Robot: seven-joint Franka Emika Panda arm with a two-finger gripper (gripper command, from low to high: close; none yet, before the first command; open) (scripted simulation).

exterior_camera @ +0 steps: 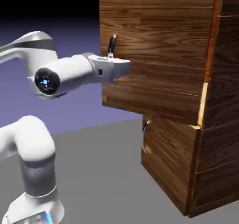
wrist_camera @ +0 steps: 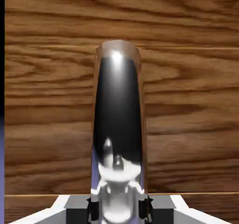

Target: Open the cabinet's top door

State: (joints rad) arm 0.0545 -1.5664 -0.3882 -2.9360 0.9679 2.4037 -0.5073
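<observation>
A plain blue-violet backdrop (exterior_camera: 70,17) fills the upper left of the exterior view, darkening to near black at the very top. Below it spreads a flat grey tabletop (exterior_camera: 102,171), evenly lit and matte. In the hand view, a thin sliver of violet runs down the left edge.

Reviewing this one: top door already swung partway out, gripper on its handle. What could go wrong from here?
1. The white two-finger gripper is shut on the curved silver handle, which is smooth and shiny; it could slip out as the pull continues.
2. The large upper wood-grain door swings in an arc; a straight pull might twist the grip.
</observation>
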